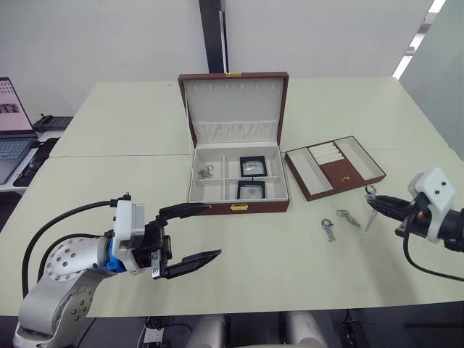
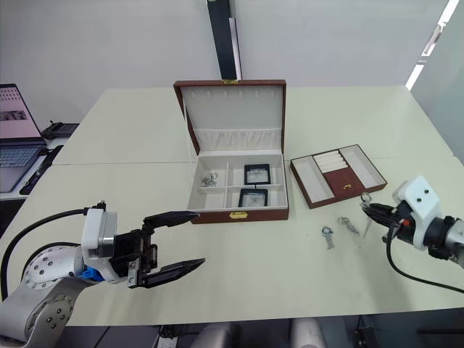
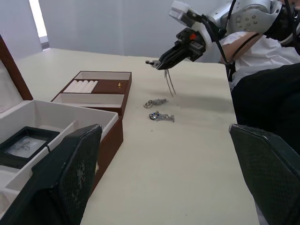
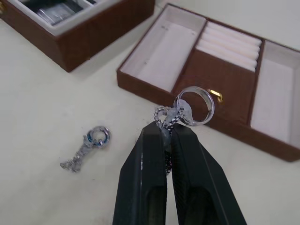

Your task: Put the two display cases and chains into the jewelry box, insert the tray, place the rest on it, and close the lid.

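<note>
Over on the right, the right gripper (image 4: 168, 123) has its fingers pinched on a ring-and-chain piece (image 4: 190, 111) held above the counter (image 1: 239, 254) near the tray (image 1: 334, 167), while the left gripper (image 1: 194, 233) hangs open before the jewelry box (image 1: 238, 183).

A: What's carrying everything?

B: A pale cream desk (image 1: 130, 145), with a seam running across it behind the jewelry box (image 1: 238, 205).

A: And what sits directly on it?

B: The jewelry box stands near the middle, its lid (image 1: 233, 106) upright at the back. Just to its right lies the tray (image 1: 334, 167), turned at an angle and apart from the box. In front of the tray, two small silvery jewellery pieces (image 1: 328, 228) lie on the bare surface, close together but not touching.

A: Anything off to the side?

B: A laptop (image 1: 11, 127) sits at the far left, on a separate surface beside the desk
</note>
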Robot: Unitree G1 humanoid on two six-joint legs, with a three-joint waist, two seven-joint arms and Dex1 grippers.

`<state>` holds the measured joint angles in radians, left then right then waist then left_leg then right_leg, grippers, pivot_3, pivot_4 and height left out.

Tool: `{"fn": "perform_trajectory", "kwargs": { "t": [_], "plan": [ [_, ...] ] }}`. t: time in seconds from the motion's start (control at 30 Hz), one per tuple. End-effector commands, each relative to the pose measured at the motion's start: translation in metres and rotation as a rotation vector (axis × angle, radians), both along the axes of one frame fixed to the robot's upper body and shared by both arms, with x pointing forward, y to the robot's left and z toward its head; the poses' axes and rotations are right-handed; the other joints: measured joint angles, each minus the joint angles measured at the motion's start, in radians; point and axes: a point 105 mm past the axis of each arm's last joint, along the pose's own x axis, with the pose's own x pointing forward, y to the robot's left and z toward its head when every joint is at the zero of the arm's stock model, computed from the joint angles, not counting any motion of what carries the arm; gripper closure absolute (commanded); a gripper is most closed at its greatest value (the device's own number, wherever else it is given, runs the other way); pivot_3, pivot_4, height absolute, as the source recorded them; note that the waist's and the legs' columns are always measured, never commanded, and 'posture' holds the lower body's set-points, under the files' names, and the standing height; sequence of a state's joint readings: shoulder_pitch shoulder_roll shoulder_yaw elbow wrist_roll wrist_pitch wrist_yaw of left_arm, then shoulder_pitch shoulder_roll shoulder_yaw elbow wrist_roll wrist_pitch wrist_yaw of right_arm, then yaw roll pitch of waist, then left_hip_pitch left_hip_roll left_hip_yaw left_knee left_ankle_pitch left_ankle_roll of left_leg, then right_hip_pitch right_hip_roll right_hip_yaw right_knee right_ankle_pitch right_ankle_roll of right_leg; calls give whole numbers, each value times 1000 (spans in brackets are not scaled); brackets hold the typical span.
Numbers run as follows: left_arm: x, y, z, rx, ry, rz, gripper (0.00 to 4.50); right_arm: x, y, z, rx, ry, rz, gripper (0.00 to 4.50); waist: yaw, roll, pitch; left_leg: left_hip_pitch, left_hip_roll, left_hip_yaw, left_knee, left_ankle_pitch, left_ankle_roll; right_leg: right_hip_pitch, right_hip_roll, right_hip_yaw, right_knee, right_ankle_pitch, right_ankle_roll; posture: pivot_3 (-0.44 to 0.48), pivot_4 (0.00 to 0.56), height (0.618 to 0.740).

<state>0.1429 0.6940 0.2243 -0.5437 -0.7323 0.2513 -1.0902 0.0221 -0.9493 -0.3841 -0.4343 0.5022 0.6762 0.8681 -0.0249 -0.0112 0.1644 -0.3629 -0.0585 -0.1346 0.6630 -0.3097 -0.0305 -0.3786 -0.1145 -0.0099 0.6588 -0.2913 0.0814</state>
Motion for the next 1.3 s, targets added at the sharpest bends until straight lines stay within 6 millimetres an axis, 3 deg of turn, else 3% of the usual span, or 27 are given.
{"fn": "perform_trajectory", "kwargs": {
  "t": [0.03, 0.23, 0.47, 0.8, 1.0, 1.3],
  "plan": [
    [0, 8, 12, -3, -55, 64, 0, -2, 25, 19, -6, -26, 112, 4472, 2, 0, 0, 0, 0, 0, 0, 0, 0, 0, 0, 0, 0, 0, 0, 0, 150, 740],
    [1, 27, 10, 1, -40, 193, 0, 7, 78, 50, 4, -84, 305, 4472, -5, 1, 1, 0, 0, 0, 0, 0, 0, 0, 0, 0, -1, 0, 0, 0, 150, 740],
    [0, 39, 1, -12, -6, 284, 0, 32, 144, 71, 21, -136, 475, 4472, -3, 0, 2, -1, 0, 0, 0, 1, -2, -1, 0, 0, -2, 0, 0, 0, 150, 740],
    [-2, 50, -9, -22, 9, 361, 0, 53, 235, 79, 65, -159, 679, 4472, -5, 0, 2, -3, 1, 0, -1, 2, -4, -6, 0, 1, 0, 1, -1, 0, 150, 740],
    [-6, 51, -13, -24, 6, 377, 0, 63, 264, 67, 54, -155, 727, 4472, -6, 0, 2, -3, 1, 0, -1, 2, -4, -8, 0, 2, 1, 1, -1, 0, 150, 740],
    [-6, 48, -14, -37, -12, 388, 0, 78, 283, 34, 27, -102, 738, 4472, -8, 0, 2, -3, 0, 0, -1, 2, -5, -10, 0, 2, 2, 1, -2, 0, 150, 740]
  ]
}}
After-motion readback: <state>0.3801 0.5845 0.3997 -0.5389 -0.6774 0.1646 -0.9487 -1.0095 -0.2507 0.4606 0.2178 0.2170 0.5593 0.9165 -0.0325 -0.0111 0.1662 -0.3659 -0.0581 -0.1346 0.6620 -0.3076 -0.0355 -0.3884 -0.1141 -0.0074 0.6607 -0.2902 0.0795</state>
